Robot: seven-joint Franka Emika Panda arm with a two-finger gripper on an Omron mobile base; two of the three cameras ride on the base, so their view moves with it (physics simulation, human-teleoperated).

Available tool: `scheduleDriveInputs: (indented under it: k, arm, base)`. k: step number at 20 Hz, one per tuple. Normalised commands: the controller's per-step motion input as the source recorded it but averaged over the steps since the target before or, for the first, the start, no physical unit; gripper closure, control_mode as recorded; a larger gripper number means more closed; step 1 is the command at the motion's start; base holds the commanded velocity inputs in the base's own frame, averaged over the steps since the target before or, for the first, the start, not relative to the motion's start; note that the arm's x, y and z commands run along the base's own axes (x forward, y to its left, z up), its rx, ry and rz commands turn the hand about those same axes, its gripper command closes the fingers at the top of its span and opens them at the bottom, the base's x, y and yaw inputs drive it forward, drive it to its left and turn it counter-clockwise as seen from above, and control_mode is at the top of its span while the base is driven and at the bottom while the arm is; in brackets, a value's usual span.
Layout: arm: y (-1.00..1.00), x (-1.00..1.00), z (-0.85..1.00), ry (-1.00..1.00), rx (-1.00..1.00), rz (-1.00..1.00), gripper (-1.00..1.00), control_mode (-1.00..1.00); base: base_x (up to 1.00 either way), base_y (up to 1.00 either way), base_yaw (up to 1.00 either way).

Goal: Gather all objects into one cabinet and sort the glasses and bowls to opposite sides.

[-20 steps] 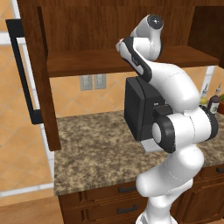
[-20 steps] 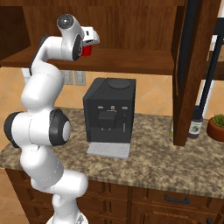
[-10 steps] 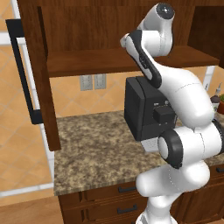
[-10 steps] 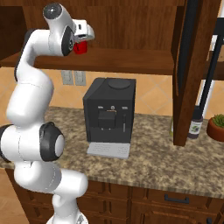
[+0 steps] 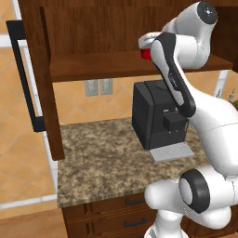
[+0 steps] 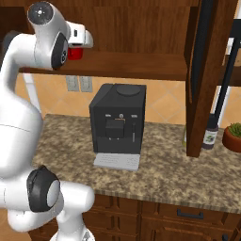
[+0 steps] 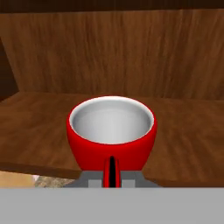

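A small bright red cup (image 7: 111, 131) with a pale inside is held upright, and my gripper (image 7: 111, 171) is shut on its handle. The cup hovers just over the front edge of the cabinet's plank shelf (image 7: 43, 127). In the right base view the red cup (image 6: 74, 52) hangs under the white hand (image 6: 80, 37), in front of the dark brown cabinet shelf (image 6: 136, 63). The left base view shows a sliver of the cup (image 5: 146, 54) beside the forearm, at the shelf (image 5: 97, 65). The shelf behind the cup looks bare.
A black coffee machine (image 6: 117, 122) stands on the speckled counter (image 5: 102, 158) under the shelf. The open cabinet door (image 5: 39, 79) with its black bar handle (image 5: 23, 79) juts out on the left. Another open door (image 6: 202, 80), a bottle (image 6: 210, 136) and a potted plant (image 6: 233, 134) are to the right.
The arm has swung its upper joints higher and carried the red cup a little leftward along the shelf front in the right base view. The grip has stayed shut.
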Motion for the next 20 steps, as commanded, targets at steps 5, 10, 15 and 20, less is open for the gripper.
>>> scheduleDriveInputs:
  k: [5,10,15,20]
  arm:
    - [0.00,-0.36,0.00,-0.30,0.00,0.00,1.00,-1.00]
    - [0.00,-0.07,0.00,-0.08,0.00,0.00,1.00,-1.00]
    - [0.00,0.00,0.00,0.00,0.00,0.00,1.00,-1.00]
    - [0.00,0.00,0.00,0.00,0.00,0.00,1.00,1.00]
  base:
    - [0.00,0.00,0.00]
    - [0.00,0.00,0.00]
    - [0.00,0.00,0.00]
    - [-0.02,0.00,0.00]
